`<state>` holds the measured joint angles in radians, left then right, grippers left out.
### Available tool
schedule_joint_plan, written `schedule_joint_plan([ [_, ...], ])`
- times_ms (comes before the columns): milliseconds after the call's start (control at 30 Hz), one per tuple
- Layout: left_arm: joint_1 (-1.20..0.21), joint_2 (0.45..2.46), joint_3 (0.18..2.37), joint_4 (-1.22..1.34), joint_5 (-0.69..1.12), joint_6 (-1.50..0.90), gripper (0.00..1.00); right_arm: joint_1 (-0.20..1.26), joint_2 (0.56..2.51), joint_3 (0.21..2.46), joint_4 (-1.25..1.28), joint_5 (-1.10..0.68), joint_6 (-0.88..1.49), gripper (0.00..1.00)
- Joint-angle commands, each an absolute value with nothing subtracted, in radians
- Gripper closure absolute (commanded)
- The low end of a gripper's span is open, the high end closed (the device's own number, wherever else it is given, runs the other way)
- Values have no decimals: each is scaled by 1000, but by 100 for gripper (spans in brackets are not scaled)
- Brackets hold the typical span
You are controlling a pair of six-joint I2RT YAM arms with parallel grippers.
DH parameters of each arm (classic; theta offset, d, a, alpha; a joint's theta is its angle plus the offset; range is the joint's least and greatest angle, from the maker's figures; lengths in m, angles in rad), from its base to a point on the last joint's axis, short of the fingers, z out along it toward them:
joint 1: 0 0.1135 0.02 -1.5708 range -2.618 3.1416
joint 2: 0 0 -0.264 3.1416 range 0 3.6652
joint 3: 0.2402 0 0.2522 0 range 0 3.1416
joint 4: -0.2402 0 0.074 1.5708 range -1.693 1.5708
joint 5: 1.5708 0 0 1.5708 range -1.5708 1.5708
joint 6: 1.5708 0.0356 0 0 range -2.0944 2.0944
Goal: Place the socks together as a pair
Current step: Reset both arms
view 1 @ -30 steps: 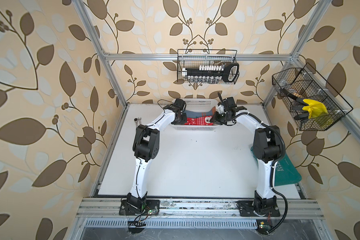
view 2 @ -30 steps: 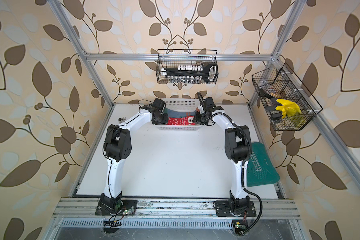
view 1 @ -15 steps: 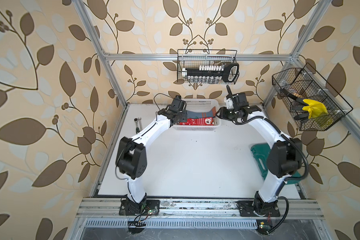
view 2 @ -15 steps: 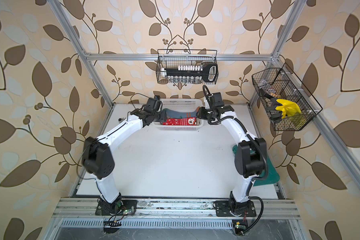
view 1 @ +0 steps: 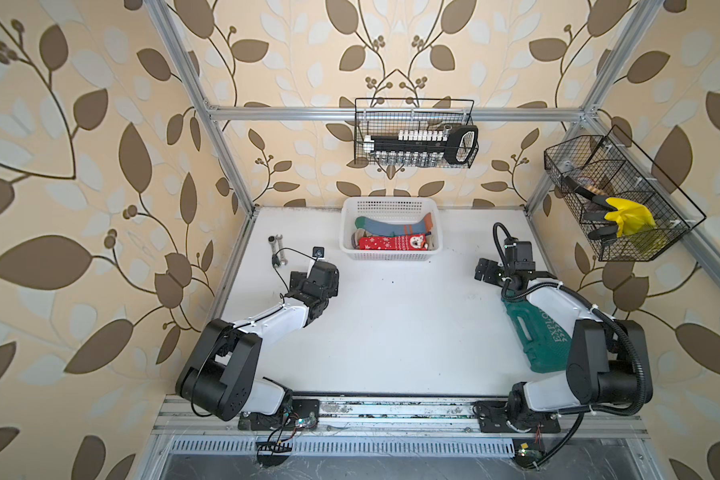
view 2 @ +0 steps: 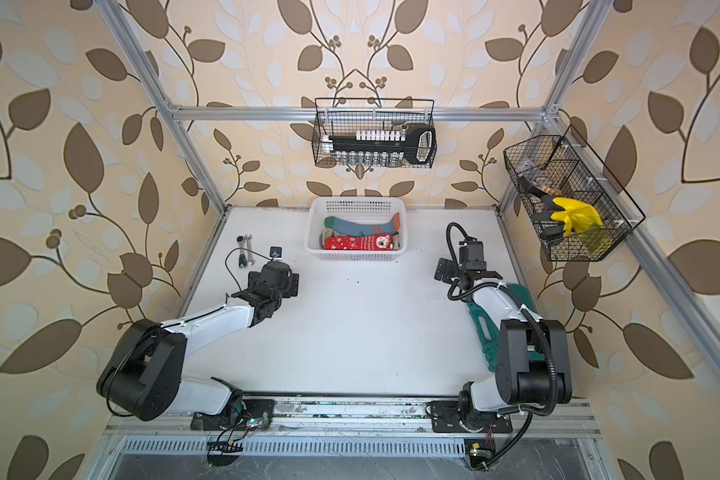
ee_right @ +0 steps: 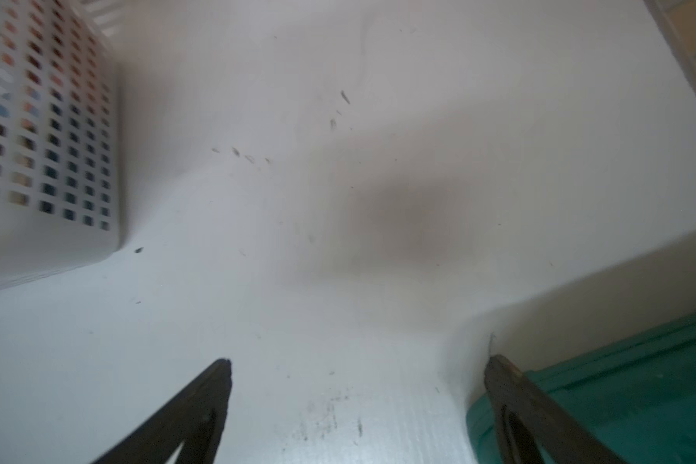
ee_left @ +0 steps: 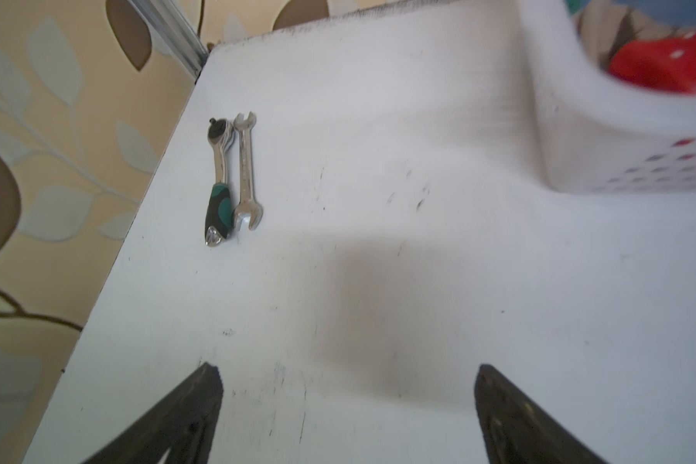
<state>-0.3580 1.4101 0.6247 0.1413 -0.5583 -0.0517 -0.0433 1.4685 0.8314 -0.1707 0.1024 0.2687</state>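
The white basket (view 1: pixel 389 254) sits beyond and between the left gripper (ee_left: pixel 346 369) and right gripper (ee_right: pixel 358 365), holding the socks (view 1: pixel 391 243), a red one uppermost. The green case (ee_right: pixel 639 381) lies just beside the right gripper. Both grippers gape wide, empty.

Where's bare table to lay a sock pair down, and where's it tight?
Widest bare patch: mid-table, bordered by the white basket, left pincer and right pincer. A smaller patch lies between basket and wrenches. Tight along the right edge, where the green case lies.
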Motion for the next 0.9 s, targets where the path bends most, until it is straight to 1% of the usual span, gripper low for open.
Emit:
schedule_joint_plan([
  [0,-346,1405,585,390,-651,53,1,-41,1454,774,63,194,147,2],
  [33,-336,1409,566,426,-648,66,1,-42,1444,741,111,188,117,2],
  [100,-291,1414,502,535,-576,74,1,-42,1419,671,209,156,85,2],
  [167,-200,1430,403,712,-429,50,1,-43,1407,586,335,148,69,2],
  [200,-170,1434,374,759,-366,41,1,-43,1409,550,394,157,70,2],
  [267,-140,1434,394,709,-300,31,1,-44,1418,503,474,220,105,2],
  [300,-137,1434,400,709,-290,34,1,-48,1410,509,451,209,110,2],
  [400,-127,1461,408,695,-268,30,1,-52,1408,466,560,143,109,2],
  [467,-113,1466,416,678,-242,25,1,-51,1430,426,652,143,117,2],
  [600,-89,1468,428,655,-180,20,1,-15,1458,439,652,137,73,2],
  [700,-42,1482,413,687,-105,-4,1,11,1470,424,696,144,45,2],
  [800,-26,1491,406,702,-92,-17,1,13,1520,368,851,85,13,2],
  [867,-25,1488,401,708,-88,-14,1,14,1500,376,799,93,17,2],
])
